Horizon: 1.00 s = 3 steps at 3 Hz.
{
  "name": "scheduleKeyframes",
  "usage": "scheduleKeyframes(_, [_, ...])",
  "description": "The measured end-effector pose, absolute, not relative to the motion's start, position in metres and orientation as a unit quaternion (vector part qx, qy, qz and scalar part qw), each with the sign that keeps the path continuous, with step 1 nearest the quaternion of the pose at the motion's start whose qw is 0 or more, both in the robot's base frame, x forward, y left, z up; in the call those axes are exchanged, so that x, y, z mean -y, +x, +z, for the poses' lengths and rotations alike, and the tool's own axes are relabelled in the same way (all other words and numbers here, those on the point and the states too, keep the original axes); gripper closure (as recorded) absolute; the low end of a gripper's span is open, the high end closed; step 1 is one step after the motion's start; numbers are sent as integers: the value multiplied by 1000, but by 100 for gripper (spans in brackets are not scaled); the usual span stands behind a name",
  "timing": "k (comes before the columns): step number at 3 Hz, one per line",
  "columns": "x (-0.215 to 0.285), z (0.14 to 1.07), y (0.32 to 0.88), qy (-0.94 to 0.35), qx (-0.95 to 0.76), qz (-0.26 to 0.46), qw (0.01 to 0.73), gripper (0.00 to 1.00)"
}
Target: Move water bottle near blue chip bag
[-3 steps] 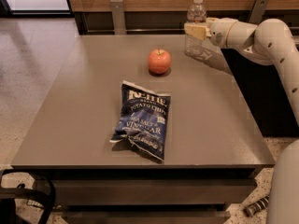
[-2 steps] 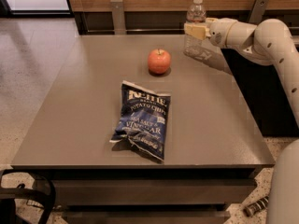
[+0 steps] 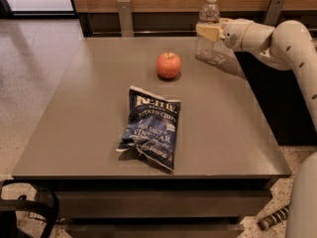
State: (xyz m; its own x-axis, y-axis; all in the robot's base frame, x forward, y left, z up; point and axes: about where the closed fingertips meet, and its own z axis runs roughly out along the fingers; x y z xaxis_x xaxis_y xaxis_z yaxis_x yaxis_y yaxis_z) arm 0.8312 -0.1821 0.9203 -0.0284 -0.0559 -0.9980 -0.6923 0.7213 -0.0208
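Grey-brown table (image 3: 79, 133) under wood panelling — the cream arm (image 3: 292, 43) reaches in from the right, elbow bent, its claw (image 3: 208, 32) clamped around the upright water bottle (image 3: 210, 15) at the far right edge, past the apple (image 3: 169, 65) — well apart from the blue chip bag (image 3: 151, 128).

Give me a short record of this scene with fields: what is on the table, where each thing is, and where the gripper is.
table: grey, three things on it
water bottle: upright, far right part
apple: left of the bottle, apart from it
chip bag: blue, lying flat, nearer the front, apart from the apple
gripper: at the bottle's middle
task state: bottle not yet near the bag
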Motion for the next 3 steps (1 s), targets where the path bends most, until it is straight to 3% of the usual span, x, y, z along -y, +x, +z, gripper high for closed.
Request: scheduleKeyframes(3, [246, 981, 765, -225, -673, 285, 645, 100])
